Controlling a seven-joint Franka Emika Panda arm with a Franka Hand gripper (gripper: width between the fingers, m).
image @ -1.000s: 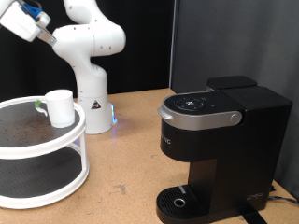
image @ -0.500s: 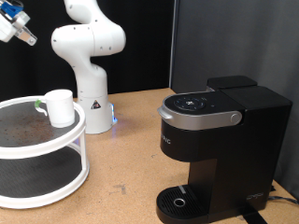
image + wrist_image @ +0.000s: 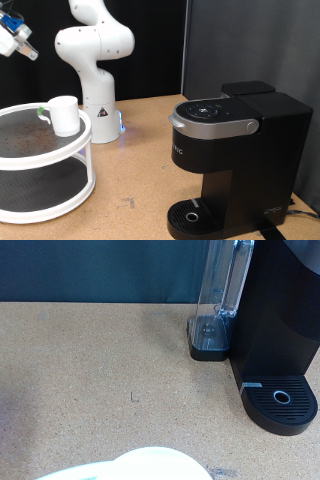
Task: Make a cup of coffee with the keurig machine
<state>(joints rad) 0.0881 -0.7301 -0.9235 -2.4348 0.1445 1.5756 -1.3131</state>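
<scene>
Gripper (image 3: 14,38) way up at the far left, above the white mug (image 3: 64,115) on the round rack (image 3: 50,185). Can't tell if open or shut. Lid down on the black coffee machine (image 3: 235,160) over on the right, drip tray (image 3: 281,405) bare.

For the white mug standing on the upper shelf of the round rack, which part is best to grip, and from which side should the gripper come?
The white mug stands upright, mouth open, on the top tier of the rack, nothing above it. Probably best to come down from above and pinch the wall at the rim, one finger inside. Its handle is clearly visible on the left, but I would not aim for it. The gripper is high at the exterior view's left edge, holding nothing visible.
</scene>
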